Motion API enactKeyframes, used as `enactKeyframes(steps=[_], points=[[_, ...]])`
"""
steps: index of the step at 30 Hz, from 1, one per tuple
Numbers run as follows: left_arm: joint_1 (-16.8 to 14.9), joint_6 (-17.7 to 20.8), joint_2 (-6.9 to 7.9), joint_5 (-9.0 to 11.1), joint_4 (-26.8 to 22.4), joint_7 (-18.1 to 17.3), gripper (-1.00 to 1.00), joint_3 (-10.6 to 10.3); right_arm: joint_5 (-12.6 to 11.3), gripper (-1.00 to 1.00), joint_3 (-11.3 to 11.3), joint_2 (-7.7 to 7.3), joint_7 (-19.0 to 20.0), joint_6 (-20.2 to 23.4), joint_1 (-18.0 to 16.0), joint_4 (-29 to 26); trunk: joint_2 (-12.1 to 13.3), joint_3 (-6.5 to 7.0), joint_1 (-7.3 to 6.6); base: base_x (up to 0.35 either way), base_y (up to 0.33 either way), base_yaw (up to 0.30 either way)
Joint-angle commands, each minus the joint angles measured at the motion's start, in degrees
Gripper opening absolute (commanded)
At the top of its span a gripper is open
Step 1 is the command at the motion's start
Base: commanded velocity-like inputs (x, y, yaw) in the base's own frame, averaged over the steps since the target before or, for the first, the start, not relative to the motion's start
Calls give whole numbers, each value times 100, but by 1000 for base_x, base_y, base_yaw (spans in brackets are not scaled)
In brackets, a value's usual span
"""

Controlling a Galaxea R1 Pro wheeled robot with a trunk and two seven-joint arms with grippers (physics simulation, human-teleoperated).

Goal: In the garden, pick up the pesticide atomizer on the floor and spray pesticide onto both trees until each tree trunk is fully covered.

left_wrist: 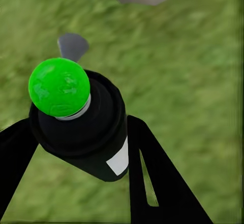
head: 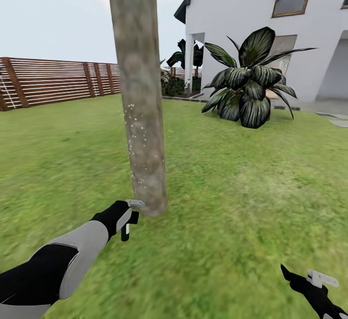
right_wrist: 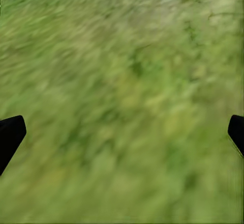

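Pesticide atomizer (left_wrist: 84, 132): small, rigid, likely light; left gripper (head: 129, 218) jaws clamp its dark body beside tree trunk (head: 140, 92). Right gripper (right_wrist: 122, 132) jaws wide, empty.

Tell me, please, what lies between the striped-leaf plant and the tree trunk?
In the head view, only bare grass separates the striped-leaf plant from the tree trunk; nothing stands on that stretch.

No words, numbers or signs can be read anywhere. The pesticide atomizer (left_wrist: 86, 127) has a small white patch on its dark side, like a label, but the patch is blank. The white house (head: 241, 24) wall carries no writing either.
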Motion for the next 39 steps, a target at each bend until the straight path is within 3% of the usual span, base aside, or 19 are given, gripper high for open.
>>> enactKeyframes(steps=[1,24,39], points=[[-4,28,0,58,-7,38,-100,-46,-15,100,-41,-1,48,-3,-2,6,-3,-6,-1,0,-306,224],[-4,4,-9,58,-6,39,-100,-46,-4,100,-32,-1,39,-3,-2,6,-3,-6,-1,15,-317,268],[-4,-6,-25,58,-6,39,-100,-53,-4,100,-32,-1,38,-2,-2,6,-3,-6,-1,108,-322,142]])
